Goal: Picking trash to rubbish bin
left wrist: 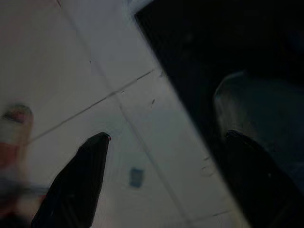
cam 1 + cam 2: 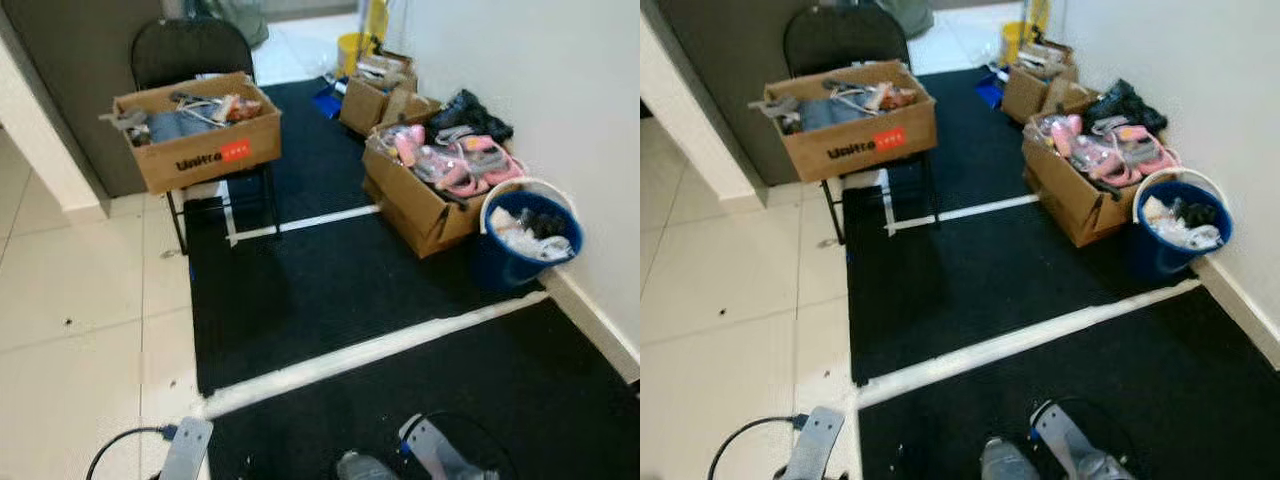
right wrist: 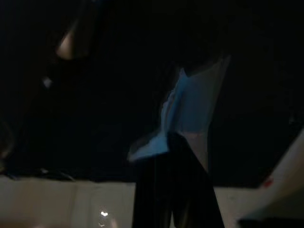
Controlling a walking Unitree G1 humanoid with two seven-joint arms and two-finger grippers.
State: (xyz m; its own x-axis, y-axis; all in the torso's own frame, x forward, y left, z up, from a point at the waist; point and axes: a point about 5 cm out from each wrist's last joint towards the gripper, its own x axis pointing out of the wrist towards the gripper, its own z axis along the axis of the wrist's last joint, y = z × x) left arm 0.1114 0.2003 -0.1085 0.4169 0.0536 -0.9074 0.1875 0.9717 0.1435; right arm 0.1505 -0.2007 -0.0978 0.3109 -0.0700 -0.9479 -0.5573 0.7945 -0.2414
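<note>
Nearest the head camera: two silver arms at the bottom edge, the left arm (image 2: 187,447) over the white tile floor (image 2: 70,300) with a black cable (image 2: 120,445) looping beside it, the right arm (image 2: 432,450) over the black mat (image 2: 330,290).

Left hand (image 1: 161,185), wrist view: two black fingers (image 1: 78,180) spread well apart, released, nothing between them. Below it the tile floor meets the mat edge. A small blue-grey scrap (image 1: 136,177) lies on the tile between the fingers (too blurred to tell what it is).

Right hand (image 3: 173,190), wrist view, very dark: fingers clenched on a pale blue piece of trash (image 3: 190,107), thin and sheet-like. Its long axis runs away from the fingertips, pointed end farthest from the hand, held over the mat.

Mat crossed by two white tape lines (image 2: 370,350), both running slantwise left to right.

Blue bucket (image 2: 525,240) with white rim stands at the right, against the wall (image 2: 560,100), already holding white and dark rubbish. Just beside it an open cardboard box (image 2: 425,205) full of pink items (image 2: 455,160); a dark bundle (image 2: 470,112) behind; more boxes (image 2: 375,95) farther back, and something yellow (image 2: 352,48) beyond them.

To the left, a black folding chair (image 2: 195,50) carries a cardboard box (image 2: 200,130) with printed lettering and a red label, filled with mixed clutter.
</note>
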